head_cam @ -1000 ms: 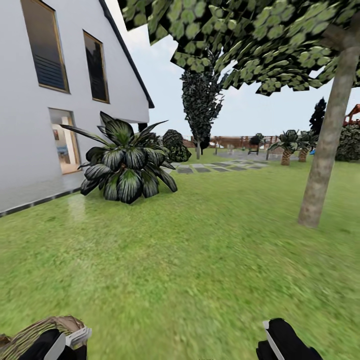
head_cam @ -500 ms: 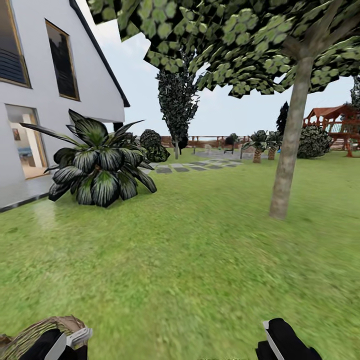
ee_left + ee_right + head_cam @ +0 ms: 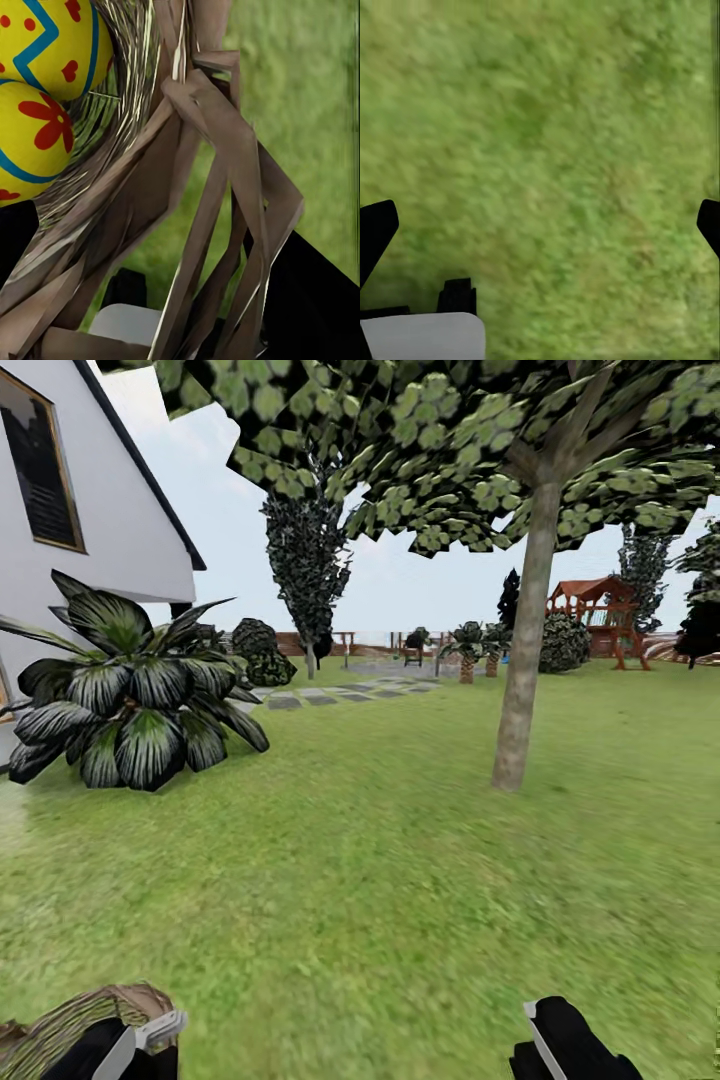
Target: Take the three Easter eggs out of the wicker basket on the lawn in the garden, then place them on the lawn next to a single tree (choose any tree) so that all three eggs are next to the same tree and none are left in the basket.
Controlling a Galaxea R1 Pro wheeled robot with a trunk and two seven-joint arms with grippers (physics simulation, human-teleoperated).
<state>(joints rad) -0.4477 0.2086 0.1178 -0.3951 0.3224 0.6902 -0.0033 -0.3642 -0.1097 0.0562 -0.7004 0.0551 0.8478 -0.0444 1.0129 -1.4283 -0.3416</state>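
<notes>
**Both arms low, left gripper on basket**

The left gripper (image 3: 120, 1045) sits at the head view's lower left corner, closed on the basket (image 3: 202, 187) rim, its fingers either side of the weave in the wrist view. The right gripper (image 3: 540, 225) hangs low at the right, jaws spread wide, holding nothing.

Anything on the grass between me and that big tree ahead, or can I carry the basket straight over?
Nothing visible blocks it: open lawn runs from the wicker basket at the left end effector to the tree. The spiky plant sits well off to the left.
</notes>
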